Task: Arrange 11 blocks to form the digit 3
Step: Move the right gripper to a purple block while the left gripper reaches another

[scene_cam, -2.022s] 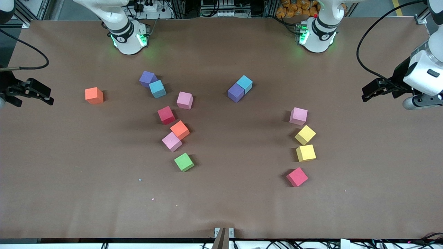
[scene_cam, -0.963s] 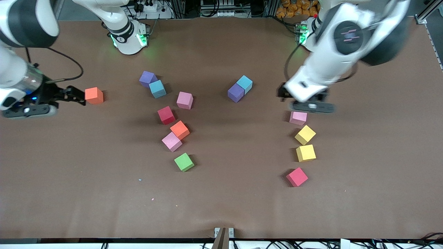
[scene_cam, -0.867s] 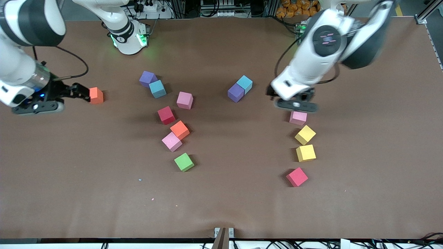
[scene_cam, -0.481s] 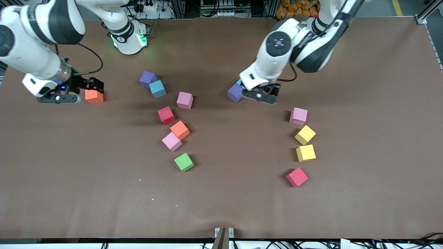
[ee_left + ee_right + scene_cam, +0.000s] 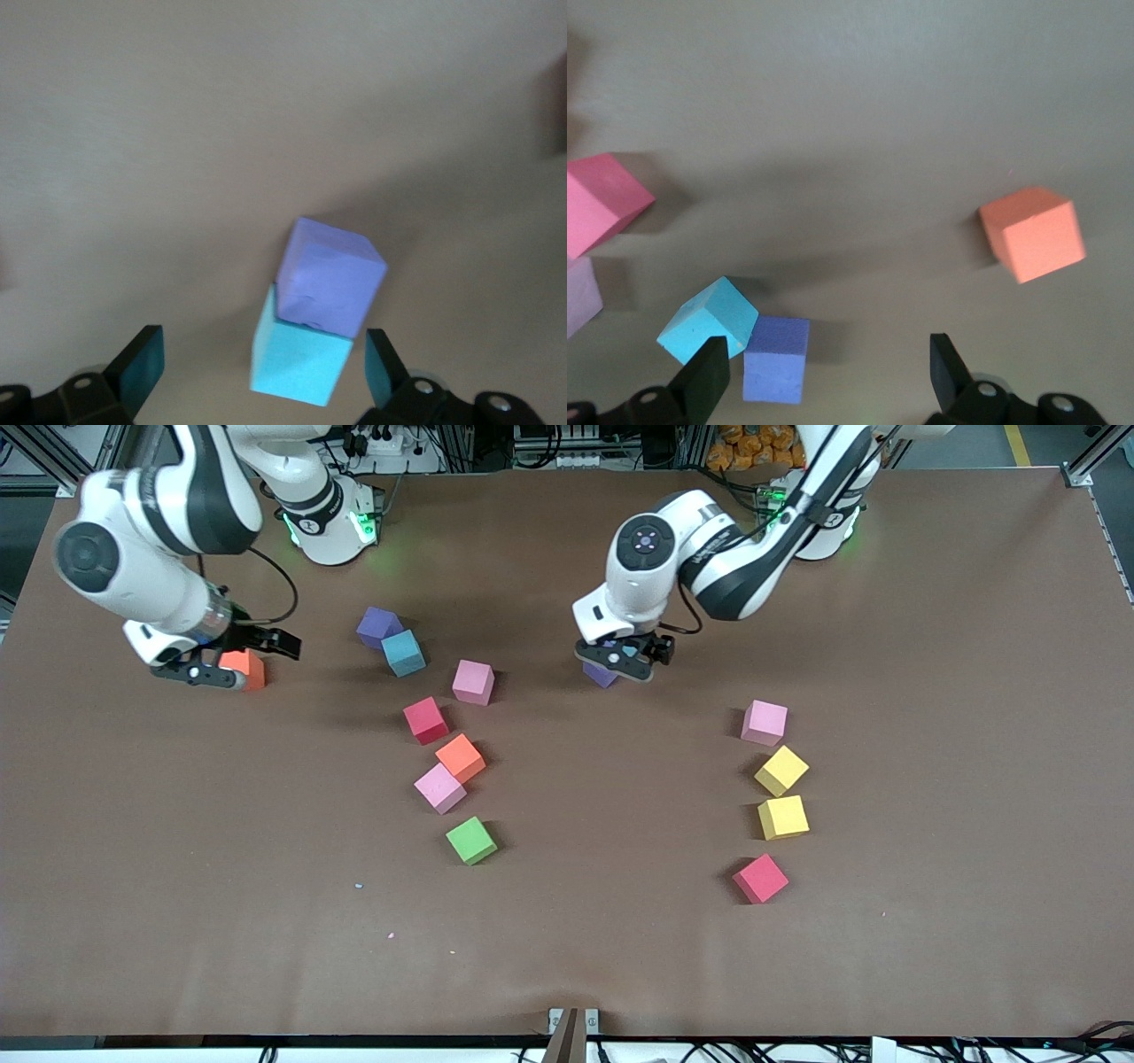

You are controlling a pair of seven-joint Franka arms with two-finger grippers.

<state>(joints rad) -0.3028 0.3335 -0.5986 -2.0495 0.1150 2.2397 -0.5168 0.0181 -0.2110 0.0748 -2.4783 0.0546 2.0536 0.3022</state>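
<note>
**Hovering over two cubes, both claws spread**

Hovering over the purple block (image 5: 332, 276) that touches a light blue block (image 5: 297, 363), our left claw (image 5: 623, 657) is spread, empty. Our right claw (image 5: 232, 657), spread too, hangs over the lone orange block (image 5: 1033, 233) toward the right arm's end of the counter (image 5: 930, 779). Nearer the front camera than that purple block lie the other blocks (image 5: 443, 744), scattered, with a green cube (image 5: 470, 840).

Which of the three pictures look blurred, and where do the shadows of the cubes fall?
Front view: sharp; a soft shadow lies beside each cube, such as the green cube. Left wrist view: slightly soft around the purple cube. Right wrist view: the orange cube has smeared edges.
</note>
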